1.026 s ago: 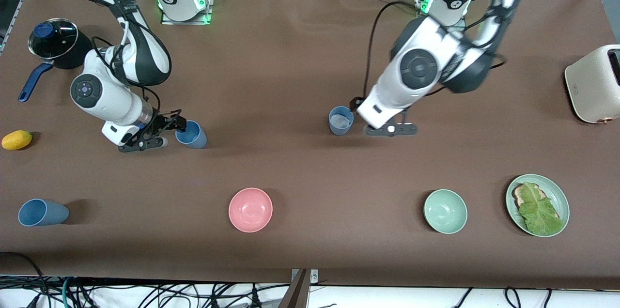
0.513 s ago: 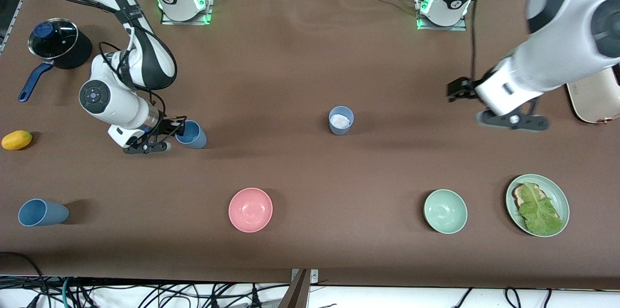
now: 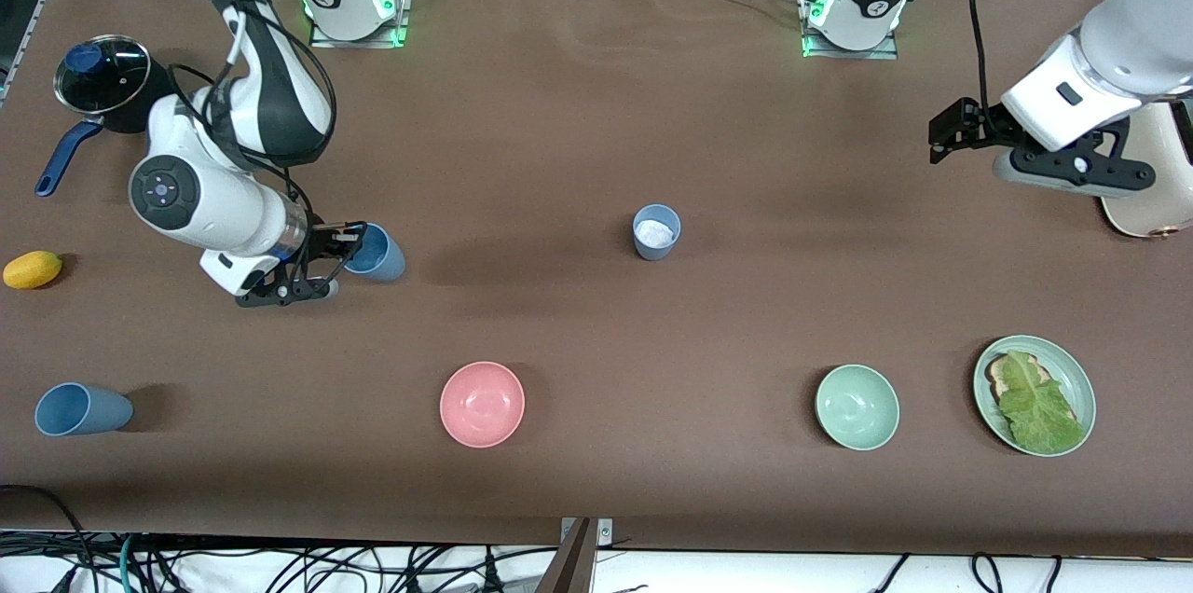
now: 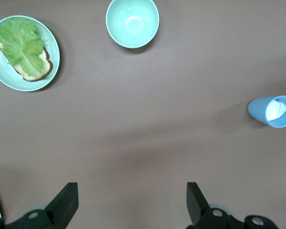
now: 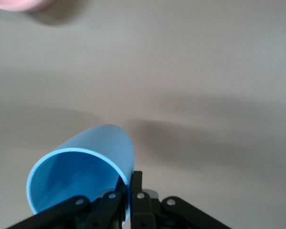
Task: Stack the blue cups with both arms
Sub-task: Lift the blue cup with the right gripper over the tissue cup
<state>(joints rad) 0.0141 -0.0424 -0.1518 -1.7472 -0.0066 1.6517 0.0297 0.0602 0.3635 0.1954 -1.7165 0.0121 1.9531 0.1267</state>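
While I scan the front view from the right arm's end of the table toward the left arm's end, I first note one blue cup (image 3: 82,409) lying on its side, nearest the front camera. Farther from that camera, the right gripper (image 3: 340,253) has its fingers pinched together on the rim wall of a second blue cup (image 3: 377,253), which tilts in the grip; the right wrist view confirms one finger inside the cup (image 5: 81,176) and one outside. Near the table's middle I see a third blue cup (image 3: 656,231) standing upright with something white inside. At the left arm's end, the left gripper (image 3: 951,136) hovers over bare table beside a cream toaster (image 3: 1151,201), fingers (image 4: 66,202) spread apart and holding nothing.
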